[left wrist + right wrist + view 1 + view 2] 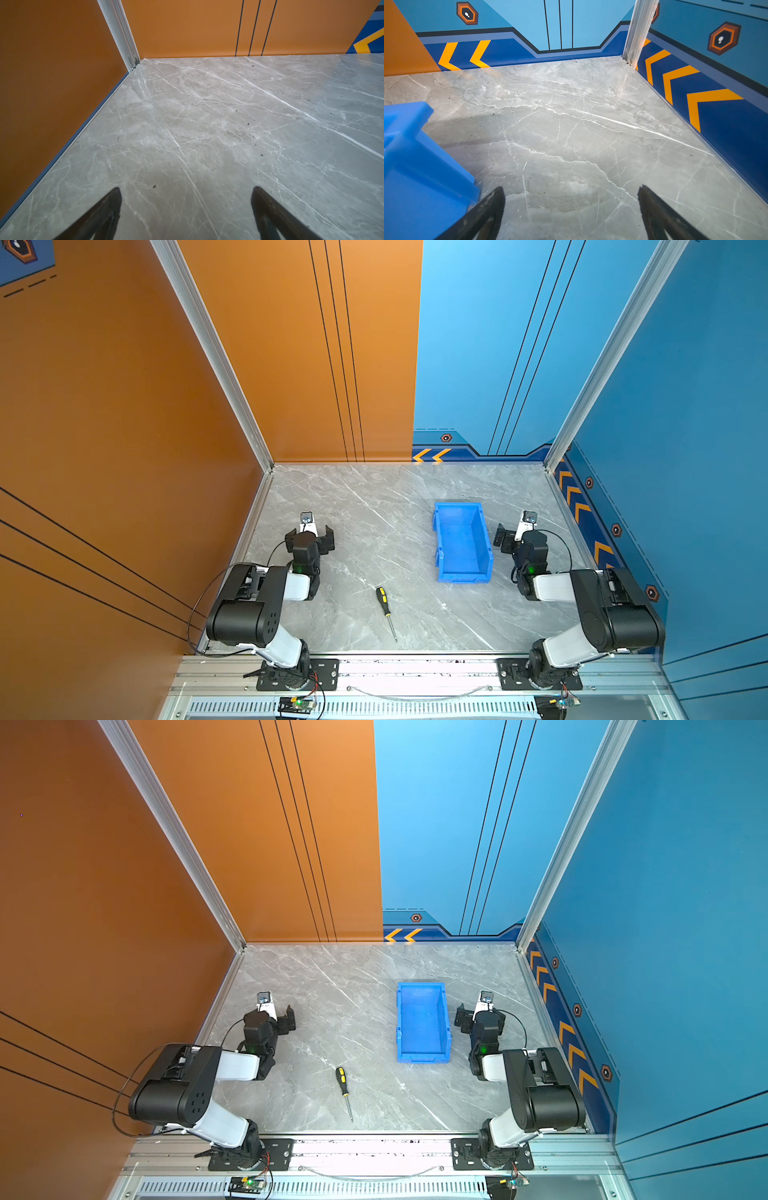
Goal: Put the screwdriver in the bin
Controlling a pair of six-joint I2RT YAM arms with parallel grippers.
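Left gripper (186, 191), mine: jaws wide apart, nothing between them, only bare marble tabletop (207, 124) beneath. Right gripper (571, 189): jaws likewise spread and empty, sitting just beside the right long wall of the bin (463, 577).

Position: the screwdriver (387, 614) lies flat on the tabletop, outside the bin and apart from it. It is off the bin's near left corner, on the side toward my arm bases. Neither wrist view shows it. Both grippers face the way of the bin's far end, so the tool lies behind them.

Axis: in both top views its length runs roughly along the bin's long axis, slightly skewed. The handle is the end nearer the bin. The tip points away from the bin, toward the base rail (415, 668).

Reach: I judge my left gripper the nearer. It is well apart from the bin's left wall, with open tabletop between it and the tool. The right gripper would have to come round the bin's near end.

Appearance: short black handle with yellow bands, a yellow collar, then a thin silver shaft, the whole shorter than the bin. I judge the handle the thicker, surer place to close on, jaws set across the axis.
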